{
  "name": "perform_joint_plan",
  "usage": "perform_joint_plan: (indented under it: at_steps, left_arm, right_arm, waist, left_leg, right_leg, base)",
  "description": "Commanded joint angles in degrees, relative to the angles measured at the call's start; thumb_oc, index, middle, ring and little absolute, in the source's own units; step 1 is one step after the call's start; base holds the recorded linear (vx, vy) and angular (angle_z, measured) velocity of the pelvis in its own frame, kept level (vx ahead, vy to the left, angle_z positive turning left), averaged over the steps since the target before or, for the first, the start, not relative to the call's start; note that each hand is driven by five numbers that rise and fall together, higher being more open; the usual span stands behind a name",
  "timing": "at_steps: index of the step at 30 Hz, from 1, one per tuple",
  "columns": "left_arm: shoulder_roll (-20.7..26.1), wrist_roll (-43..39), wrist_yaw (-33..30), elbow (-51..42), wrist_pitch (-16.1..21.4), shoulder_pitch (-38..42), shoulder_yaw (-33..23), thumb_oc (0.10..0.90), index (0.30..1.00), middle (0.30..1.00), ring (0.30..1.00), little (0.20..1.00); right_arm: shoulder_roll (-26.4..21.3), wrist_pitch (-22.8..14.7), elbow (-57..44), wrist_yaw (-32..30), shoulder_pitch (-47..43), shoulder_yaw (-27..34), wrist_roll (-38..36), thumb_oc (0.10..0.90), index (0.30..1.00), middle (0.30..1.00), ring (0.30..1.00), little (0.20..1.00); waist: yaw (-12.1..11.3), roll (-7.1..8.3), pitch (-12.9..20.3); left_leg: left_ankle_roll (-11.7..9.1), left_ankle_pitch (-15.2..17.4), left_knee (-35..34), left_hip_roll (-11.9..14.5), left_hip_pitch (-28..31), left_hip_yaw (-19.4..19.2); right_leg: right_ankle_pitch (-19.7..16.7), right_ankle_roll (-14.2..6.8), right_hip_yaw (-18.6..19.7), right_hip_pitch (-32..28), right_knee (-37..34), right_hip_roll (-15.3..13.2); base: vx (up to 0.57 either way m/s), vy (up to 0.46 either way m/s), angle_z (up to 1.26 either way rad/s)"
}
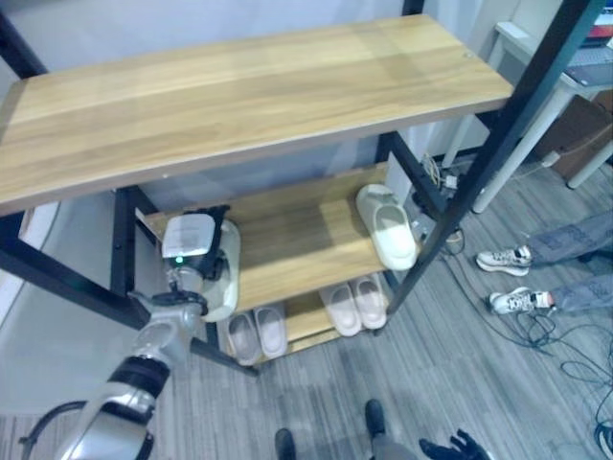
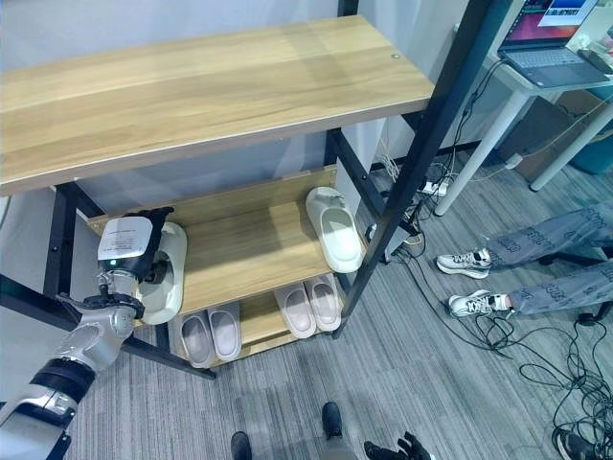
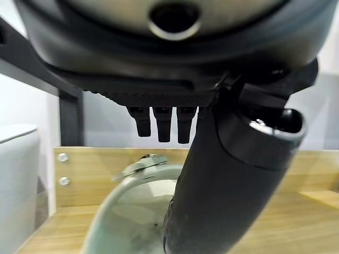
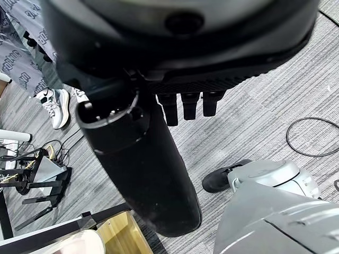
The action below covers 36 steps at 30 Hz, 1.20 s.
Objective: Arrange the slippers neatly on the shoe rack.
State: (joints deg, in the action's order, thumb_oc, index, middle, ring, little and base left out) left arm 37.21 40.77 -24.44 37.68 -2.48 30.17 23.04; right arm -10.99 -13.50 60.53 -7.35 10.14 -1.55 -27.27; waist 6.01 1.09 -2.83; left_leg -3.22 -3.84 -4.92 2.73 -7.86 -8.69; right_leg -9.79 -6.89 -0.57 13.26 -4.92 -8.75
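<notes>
The shoe rack (image 1: 287,244) has wooden boards on a black frame. My left hand (image 1: 189,247) reaches in at the left end of the middle shelf, over a pale slipper (image 1: 227,278) that lies there. In the left wrist view that slipper (image 3: 132,211) sits just past the thumb (image 3: 228,201), and the fingers (image 3: 163,124) stand straight above it, apart from it. A second pale slipper (image 1: 388,226) lies at the shelf's right end. Two pairs of slippers (image 1: 257,333) (image 1: 355,304) stand on the bottom shelf. My right hand (image 2: 397,448) hangs low by the floor, fingers relaxed.
The wide top board (image 1: 249,86) overhangs the middle shelf. A person's legs in white sneakers (image 1: 505,259) stretch over the grey floor at the right, among loose cables. A white table with a laptop (image 2: 551,48) stands at the far right.
</notes>
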Motion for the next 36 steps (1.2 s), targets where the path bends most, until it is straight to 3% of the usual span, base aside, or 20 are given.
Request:
perform_joint_plan:
  at_steps: [1,6,9,12,16,21,28,36]
  left_arm:
    - [0.68,-1.1,-1.51,3.17,0.33,13.86,-0.97,0.4,0.3,0.3,0.3,0.3]
    - [-2.13,-1.09,-1.33,1.78,1.46,15.02,1.02,0.4,0.3,0.3,0.3,0.3]
    - [-7.22,0.03,-0.65,0.81,3.2,15.09,4.47,0.4,0.3,0.3,0.3,0.3]
    - [-9.11,0.49,-0.51,1.05,3.73,16.07,6.4,0.4,0.3,0.3,0.3,0.3]
    - [-13.94,0.43,-0.97,2.73,4.66,20.05,10.16,0.4,0.3,0.3,0.3,0.3]
    - [-16.57,1.26,-2.65,5.29,4.46,26.57,13.54,0.4,0.3,0.3,0.3,0.3]
    - [-14.03,6.08,-1.46,11.53,3.31,35.75,19.94,0.4,0.3,0.3,0.3,0.3]
    - [-10.29,9.57,-1.43,20.12,1.38,44.12,26.02,0.4,0.3,0.3,0.3,0.3]
  right_arm:
    - [-3.47,-3.1,-2.5,-1.31,-1.62,-0.03,-1.24,0.8,0.9,0.9,0.9,0.9]
    - [-3.3,-3.28,-2.4,-1.17,-1.92,-0.46,-1.69,0.8,0.9,0.9,0.9,0.9]
    - [-3.97,-3.03,-1.71,-1.32,-3.86,-0.97,-1.47,0.8,0.9,0.9,0.9,0.9]
    - [-4.44,-3.01,-1.78,-1.52,-4.65,-1.14,-1.3,0.8,0.9,0.9,0.9,0.9]
    - [-5.89,-3.22,-1.94,-2.33,-6.1,-2.08,-0.29,0.8,0.9,0.9,0.9,0.9]
    - [-7.28,-3.62,-1.99,-3.04,-7.32,-3.29,0.3,0.8,0.9,0.9,0.9,0.9]
    - [-7.98,-4.74,-1.58,-3.99,-9.47,-4.01,-0.12,0.8,0.9,0.9,0.9,0.9]
    - [-7.16,-6.25,-0.55,-3.68,-9.0,-5.28,-2.07,0.8,0.9,0.9,0.9,0.9]
  waist:
    - [0.48,-2.9,-1.87]
    - [0.73,-2.88,-2.26]
    - [0.89,-3.23,-2.71]
    - [0.93,-3.52,-2.86]
    - [1.88,-4.5,-3.56]
    - [3.12,-5.36,-4.68]
    - [4.47,-5.76,-5.64]
    - [4.68,-4.89,-5.57]
  left_leg:
    - [1.57,6.0,-0.08,-2.92,0.17,2.92]
    - [1.61,5.93,-0.08,-2.91,-0.26,2.93]
    - [1.64,5.92,-0.08,-2.93,-0.22,2.85]
    - [1.67,5.91,-0.08,-2.86,-0.24,2.68]
    - [1.63,5.71,-0.08,-2.87,-0.72,2.07]
    - [1.5,5.24,-0.08,-2.56,-2.19,1.12]
    - [1.1,4.63,-0.08,-1.43,-4.03,-0.71]
    - [0.51,4.24,-0.08,-0.51,-4.84,-1.16]
  right_leg:
    - [6.92,-2.21,-2.91,-2.74,1.33,2.13]
    - [7.03,-2.17,-2.86,-2.24,1.48,2.18]
    - [7.18,-2.08,-2.46,-1.96,1.66,2.17]
    - [7.19,-2.08,-2.27,-1.74,1.75,2.16]
    - [7.0,-2.13,-1.64,-0.68,1.99,2.08]
    - [6.63,-2.19,-0.61,1.23,2.07,2.27]
    - [5.87,-2.48,0.87,3.87,1.83,3.03]
    - [5.59,-2.46,0.3,5.07,1.85,3.59]
  base:
    - [0.0,0.0,0.0]
    - [0.0,-0.008,-0.02]
    - [0.0,0.0,0.0]
    - [0.0,-0.008,-0.01]
    - [0.01,-0.019,-0.03]
    - [0.0,-0.026,-0.13]
    - [0.02,-0.023,-0.21]
    - [0.03,-0.037,-0.03]
